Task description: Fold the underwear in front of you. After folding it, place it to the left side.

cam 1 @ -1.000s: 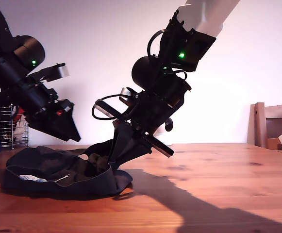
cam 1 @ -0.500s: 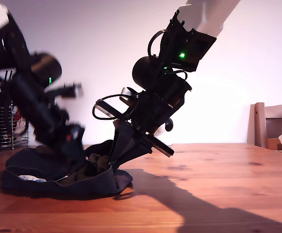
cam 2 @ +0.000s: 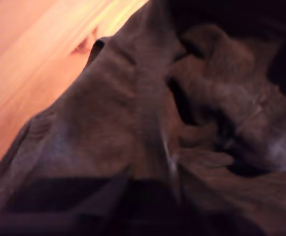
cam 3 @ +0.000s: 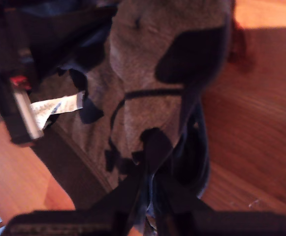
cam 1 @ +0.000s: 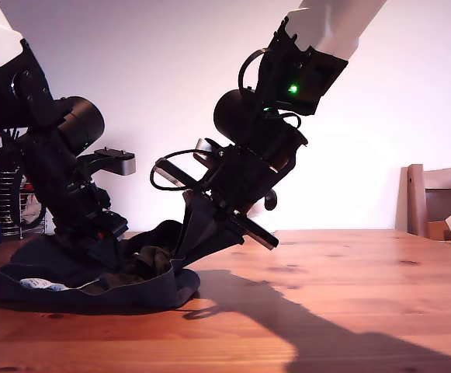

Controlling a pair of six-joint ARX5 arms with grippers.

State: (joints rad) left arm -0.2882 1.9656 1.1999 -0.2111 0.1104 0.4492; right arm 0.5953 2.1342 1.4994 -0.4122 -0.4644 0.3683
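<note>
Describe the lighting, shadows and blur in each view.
Exterior view: sharp but backlit, arms near silhouette, a long shadow across the table. First wrist view: soft, out of focus, the underwear fills it, wood overexposed. Second wrist view: slightly blurred, my second claw dark in the foreground.

- Underwear [cam 1: 93, 276] lies heaped on the wooden table [cam 1: 341, 311].
- Two arms reach down into it.
- A chair [cam 1: 438, 206] at the exterior view's right.
</note>
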